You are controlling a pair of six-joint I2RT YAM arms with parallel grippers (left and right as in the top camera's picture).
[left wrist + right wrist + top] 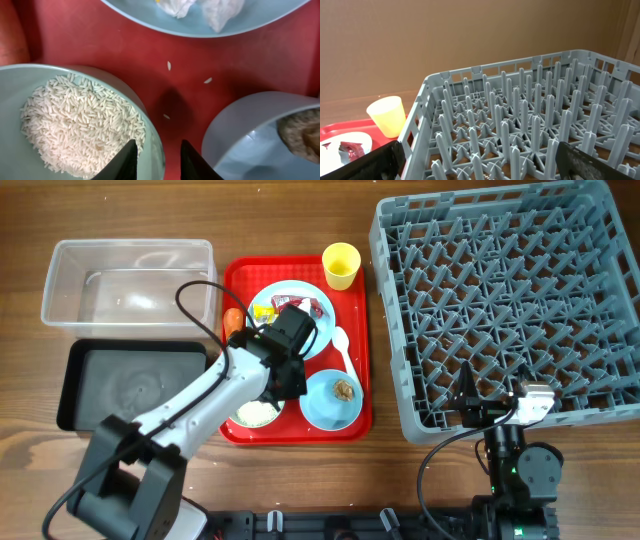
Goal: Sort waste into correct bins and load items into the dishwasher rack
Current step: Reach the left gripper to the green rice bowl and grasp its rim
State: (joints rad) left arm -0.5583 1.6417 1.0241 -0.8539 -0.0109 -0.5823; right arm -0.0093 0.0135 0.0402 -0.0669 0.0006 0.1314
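Left wrist view: the left gripper [157, 162] is hovering unclenched, fingers [122, 167] straddling the rim of the pale-green bowl [15, 90] holding white rice [80, 125] on the red tray [100, 45]. It is probably starting the rice-dumping step; next calls for pinching that rim firmly and lifting level.

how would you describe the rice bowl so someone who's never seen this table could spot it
Start at the red tray beside the big grey rack. Two bowls sit along its edge nearest the robot; take the pale-green bowl, the one farther from the rack. It holds white rice, while the light-blue bowl beside it holds a brown lump.
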